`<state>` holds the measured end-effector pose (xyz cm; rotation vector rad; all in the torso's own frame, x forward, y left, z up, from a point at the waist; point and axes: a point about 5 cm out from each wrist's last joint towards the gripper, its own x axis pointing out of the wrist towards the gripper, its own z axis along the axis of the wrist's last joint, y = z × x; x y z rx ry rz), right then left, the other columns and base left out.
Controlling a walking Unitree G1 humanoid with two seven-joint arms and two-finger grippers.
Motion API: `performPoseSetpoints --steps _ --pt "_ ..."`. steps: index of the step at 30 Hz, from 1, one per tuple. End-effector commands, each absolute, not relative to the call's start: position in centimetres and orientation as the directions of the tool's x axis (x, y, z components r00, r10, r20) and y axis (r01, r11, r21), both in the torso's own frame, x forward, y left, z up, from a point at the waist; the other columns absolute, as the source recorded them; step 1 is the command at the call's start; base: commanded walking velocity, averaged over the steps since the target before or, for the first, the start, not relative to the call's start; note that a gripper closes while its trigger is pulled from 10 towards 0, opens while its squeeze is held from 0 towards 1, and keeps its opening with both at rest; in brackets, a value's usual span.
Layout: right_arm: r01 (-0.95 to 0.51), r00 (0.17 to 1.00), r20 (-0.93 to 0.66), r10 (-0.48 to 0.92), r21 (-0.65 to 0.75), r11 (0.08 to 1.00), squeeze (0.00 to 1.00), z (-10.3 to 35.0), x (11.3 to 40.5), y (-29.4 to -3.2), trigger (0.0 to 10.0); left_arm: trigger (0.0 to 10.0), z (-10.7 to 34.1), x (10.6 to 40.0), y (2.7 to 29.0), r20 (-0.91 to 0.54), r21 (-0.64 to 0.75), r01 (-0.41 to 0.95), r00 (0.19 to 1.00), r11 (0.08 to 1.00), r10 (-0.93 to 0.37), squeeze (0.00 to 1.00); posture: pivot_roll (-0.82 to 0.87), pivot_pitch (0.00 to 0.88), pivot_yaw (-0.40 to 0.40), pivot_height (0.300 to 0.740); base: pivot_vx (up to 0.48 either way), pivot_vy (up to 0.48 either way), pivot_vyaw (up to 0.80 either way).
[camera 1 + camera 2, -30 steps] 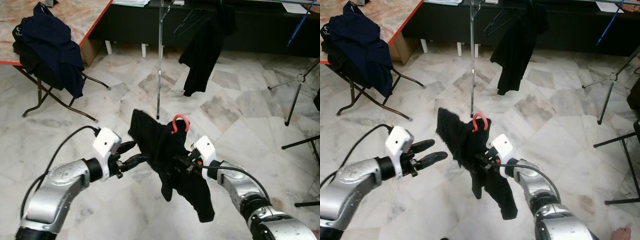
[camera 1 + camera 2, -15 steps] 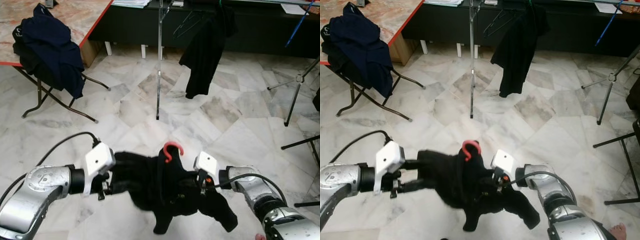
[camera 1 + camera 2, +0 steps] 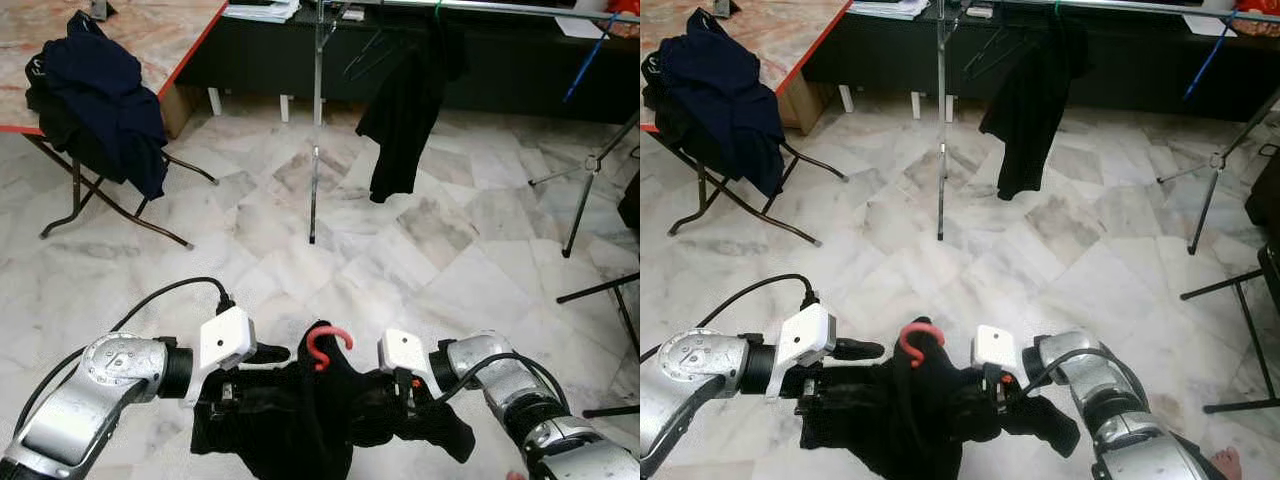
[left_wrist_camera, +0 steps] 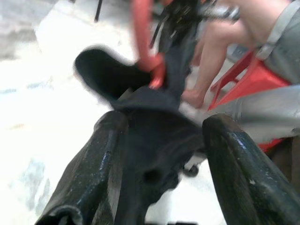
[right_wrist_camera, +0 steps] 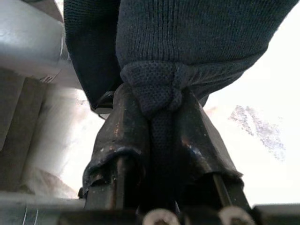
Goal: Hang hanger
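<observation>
I see the right gripper [image 5: 157, 136] clamped on the black garment [image 3: 300, 420], its red hanger [image 3: 322, 345] hook upright between both arms; left gripper [image 4: 159, 159] fingers apart around the cloth

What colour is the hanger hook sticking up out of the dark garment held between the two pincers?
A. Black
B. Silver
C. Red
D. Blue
C: the hanger hook curling up from the dark garment is red, between the left pincer and the right pincer.
</observation>
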<state>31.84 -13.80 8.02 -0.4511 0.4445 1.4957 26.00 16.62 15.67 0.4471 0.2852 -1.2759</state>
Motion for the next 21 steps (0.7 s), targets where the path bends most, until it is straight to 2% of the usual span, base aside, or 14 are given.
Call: performPoseSetpoints --steps 1,3,14,17,18,19,20,21 --pt "-0.999 0.0 -0.529 0.848 -0.034 -0.022 0.0 8.3 31.8 -13.3 0.0 10.0 14.9 26.3 16.7 -0.48 0.173 0.959 0.281 0.224 -0.831 0.0 0.11 0.143 -0.04 0.74 0.0 0.0 0.0" --pt "-0.998 -0.019 -0.525 0.851 -0.034 -0.043 0.0 8.5 31.7 -13.2 0.0 10.0 14.4 26.8 17.1 -0.491 0.177 0.949 0.315 0.261 -0.812 0.0 0.11 0.14 -0.04 0.74 0.0 0.0 0.0" --pt "-0.997 -0.038 -0.523 0.852 -0.039 -0.069 0.0 8.6 31.6 -13.2 0.0 10.0 12.8 27.3 17.5 -0.516 0.151 0.944 0.327 0.292 -0.792 0.0 0.1 0.126 -0.038 0.74 0.0 0.0 0.0" --pt "-0.997 -0.037 -0.521 0.853 -0.043 -0.069 0.0 8.6 31.6 -13.1 0.0 10.0 12.3 27.1 17.3 -0.508 0.098 0.955 0.29 0.28 -0.811 0.0 0.09 0.127 -0.036 0.74 0.0 0.0 0.0" --pt "-0.997 -0.035 -0.52 0.853 -0.044 -0.068 0.0 8.6 31.6 -13.1 0.0 10.0 12.1 26.9 17.2 -0.512 0.074 0.963 0.258 0.258 -0.819 0.05 0.09 0.128 -0.035 0.74 0.0 0.0 0.0" --pt "-0.997 -0.035 -0.52 0.854 -0.044 -0.068 0.0 8.6 31.6 -13.1 0.0 10.0 12.1 26.8 17.2 -0.513 0.067 0.966 0.247 0.248 -0.822 0.05 0.09 0.128 -0.035 0.74 0.0 0.0 0.0" --pt "-0.997 -0.036 -0.519 0.854 -0.045 -0.069 0.0 8.6 31.6 -13.1 0.0 10.0 12.0 26.7 17.1 -0.515 0.061 0.968 0.239 0.243 -0.823 0.57 0.09 0.131 -0.035 0.74 0.0 0.0 0.0" --pt "-0.997 -0.035 -0.519 0.854 -0.045 -0.068 0.0 8.6 31.6 -13.1 0.0 10.0 12.0 26.6 17.1 -0.511 0.051 0.969 0.233 0.242 -0.827 1.0 0.09 0.131 -0.035 0.74 0.0 0.0 0.0"
